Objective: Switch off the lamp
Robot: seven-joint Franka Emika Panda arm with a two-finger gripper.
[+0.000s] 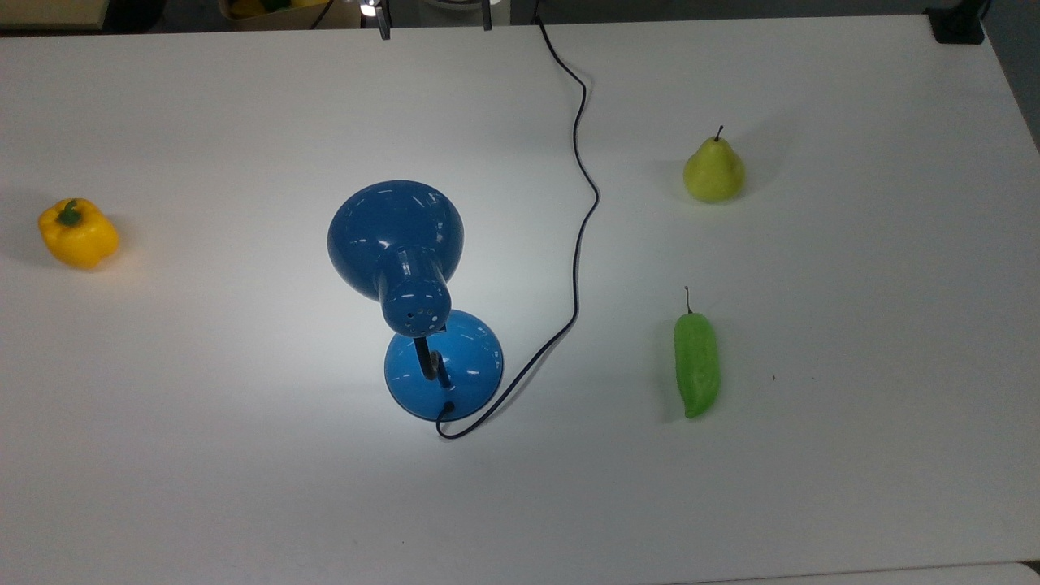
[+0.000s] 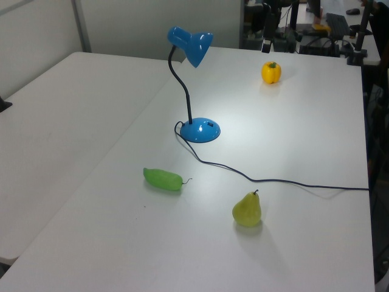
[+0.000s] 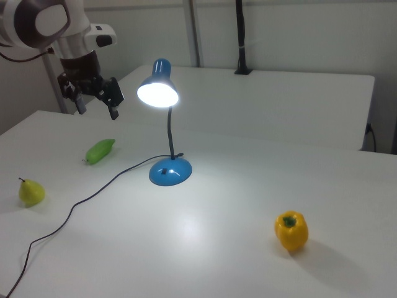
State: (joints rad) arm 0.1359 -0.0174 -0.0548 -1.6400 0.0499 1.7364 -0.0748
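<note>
Nearest the right view's camera sits a yellow pepper (image 3: 291,230), while beyond it the lamp (image 3: 165,124) stands lit mid-table, its base switch facing up, and the gripper (image 3: 96,103) hangs high and apart, fingers spread wide, likely poised to press.

A white counter (image 1: 244,487) carries the lit lamp (image 1: 443,366) at centre in the top view, its cord (image 1: 578,244) trailing toward 12, bell pepper (image 1: 78,233) at 9, pear (image 1: 713,169) at 2, chili (image 1: 696,363) at 4.
</note>
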